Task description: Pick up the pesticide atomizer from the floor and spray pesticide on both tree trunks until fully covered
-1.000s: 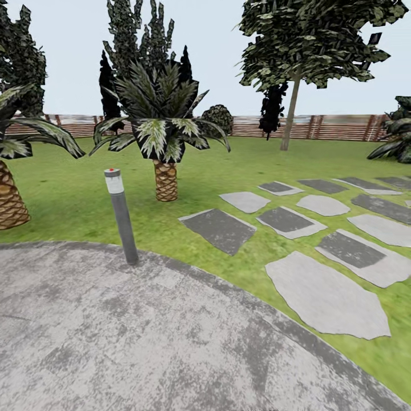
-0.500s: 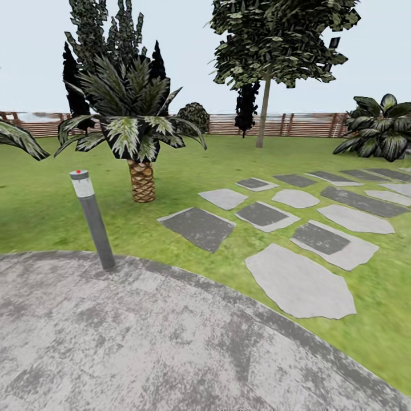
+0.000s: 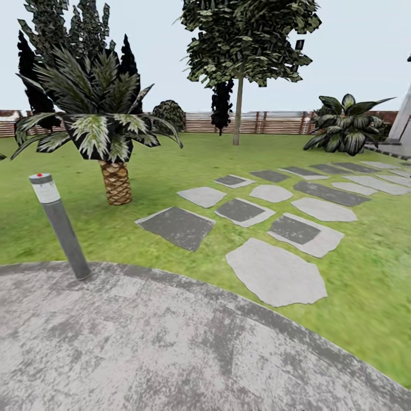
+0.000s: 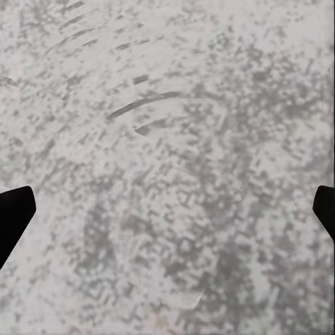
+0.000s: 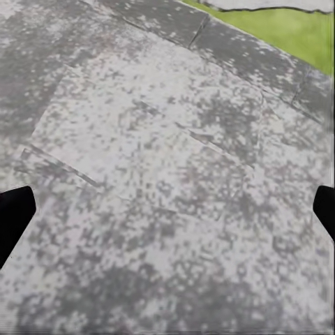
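The pesticide atomizer is out of view. Far across the lawn point(image 3: 171, 165), a tall tree point(image 3: 238, 111) with a bare trunk and a high blocky canopy stands near the fence point(image 3: 274, 121). In the left wrist view, my left gripper point(image 4: 167, 209) is open over mottled grey paving, its black fingertips point(image 4: 14, 216) at the frame's edges and nothing between them. My right gripper point(image 5: 167, 216) is open too, over paving close to a strip of grass point(image 5: 293, 31).
I stand on a round grey paved area point(image 3: 142, 342). A grey bollard light point(image 3: 60, 225) stands at its edge. Beyond are a short palm point(image 3: 114, 180), grey stepping stones point(image 3: 277, 273), a broad-leaved bush point(image 3: 345, 128) and dark conifers point(image 3: 40, 68).
The head camera has turned right, so the whole scene slid left. The broad-leaved bush came further into view and the near-left palm left it.
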Motion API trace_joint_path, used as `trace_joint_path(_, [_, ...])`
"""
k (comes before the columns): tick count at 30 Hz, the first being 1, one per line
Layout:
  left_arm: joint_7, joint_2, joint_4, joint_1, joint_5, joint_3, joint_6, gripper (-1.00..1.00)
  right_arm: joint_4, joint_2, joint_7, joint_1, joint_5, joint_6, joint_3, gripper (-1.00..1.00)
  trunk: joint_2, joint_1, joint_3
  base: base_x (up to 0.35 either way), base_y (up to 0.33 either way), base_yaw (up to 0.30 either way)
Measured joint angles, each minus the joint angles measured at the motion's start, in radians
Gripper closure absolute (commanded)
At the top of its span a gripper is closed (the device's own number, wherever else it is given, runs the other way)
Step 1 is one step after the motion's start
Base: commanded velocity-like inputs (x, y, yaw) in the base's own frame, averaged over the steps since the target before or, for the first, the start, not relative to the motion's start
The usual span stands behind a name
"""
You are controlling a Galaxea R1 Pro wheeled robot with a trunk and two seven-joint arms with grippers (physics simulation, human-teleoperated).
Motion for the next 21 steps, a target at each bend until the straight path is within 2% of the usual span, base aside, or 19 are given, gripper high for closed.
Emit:
trace_joint_path(6, [0.000, 0.001, 0.000, 0.000, -0.001, 0.000, 0.000, -1.00, 0.000, 0.000, 0.000, 0.000, 0.000, 0.000, 0.000, -1.00, 0.000, 0.000, -0.004, 0.009, 0.000, -0.265])
trace_joint_path(11, [0.000, 0.001, 0.000, 0.000, -0.001, -0.001, 0.000, -1.00, 0.000, 0.000, 0.000, 0.000, 0.000, 0.000, 0.000, -1.00, 0.000, -0.001, -0.006, 0.261, 0.039, -0.265])
trace_joint_path(21, [0.000, 0.002, 0.001, 0.000, -0.001, -0.003, 0.001, -1.00, 0.001, 0.000, 0.000, -0.001, 0.000, 0.000, 0.000, -1.00, 0.000, 0.000, -0.012, 0.081, 0.244, -0.265])
